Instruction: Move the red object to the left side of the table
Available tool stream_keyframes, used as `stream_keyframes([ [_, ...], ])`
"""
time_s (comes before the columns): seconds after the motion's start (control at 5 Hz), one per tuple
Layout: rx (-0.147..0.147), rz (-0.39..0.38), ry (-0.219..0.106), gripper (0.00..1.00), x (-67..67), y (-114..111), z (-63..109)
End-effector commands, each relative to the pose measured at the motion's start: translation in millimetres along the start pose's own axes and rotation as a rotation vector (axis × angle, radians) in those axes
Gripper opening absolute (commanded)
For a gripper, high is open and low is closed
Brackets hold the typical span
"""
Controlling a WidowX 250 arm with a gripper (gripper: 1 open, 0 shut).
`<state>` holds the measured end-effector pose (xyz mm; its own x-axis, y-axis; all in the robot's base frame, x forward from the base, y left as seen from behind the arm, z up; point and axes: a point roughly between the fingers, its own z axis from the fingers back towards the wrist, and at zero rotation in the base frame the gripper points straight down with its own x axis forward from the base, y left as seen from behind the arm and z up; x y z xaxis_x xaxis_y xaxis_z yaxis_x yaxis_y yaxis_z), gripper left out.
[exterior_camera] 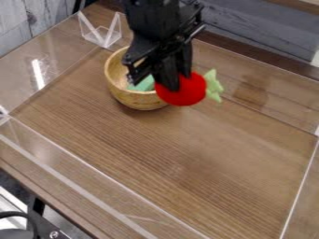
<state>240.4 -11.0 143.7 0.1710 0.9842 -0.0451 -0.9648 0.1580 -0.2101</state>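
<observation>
The red object (187,91), a small round soft toy fruit with a pale green leafy tip pointing right, hangs just above the table (187,168), right of the wooden bowl. My black gripper (173,78) comes down from the top of the view and is shut on the red object's upper left side. The fingertips are partly hidden against the toy. The toy's shadow falls on the wood beneath it.
A wooden bowl (125,89) stands left of the gripper with a green block (145,84) inside it. Low clear acrylic walls (50,56) edge the tabletop. A clear stand (100,33) sits at the back left. Bare wood stretches toward the front.
</observation>
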Motion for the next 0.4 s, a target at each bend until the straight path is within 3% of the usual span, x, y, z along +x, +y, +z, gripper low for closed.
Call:
stream_keyframes([
  [0.0,-0.043,0.020,-0.023,0.00,-3.0,-1,1.9],
  [0.2,-0.051,-0.013,-0.006,0.00,16.5,0,9.7],
])
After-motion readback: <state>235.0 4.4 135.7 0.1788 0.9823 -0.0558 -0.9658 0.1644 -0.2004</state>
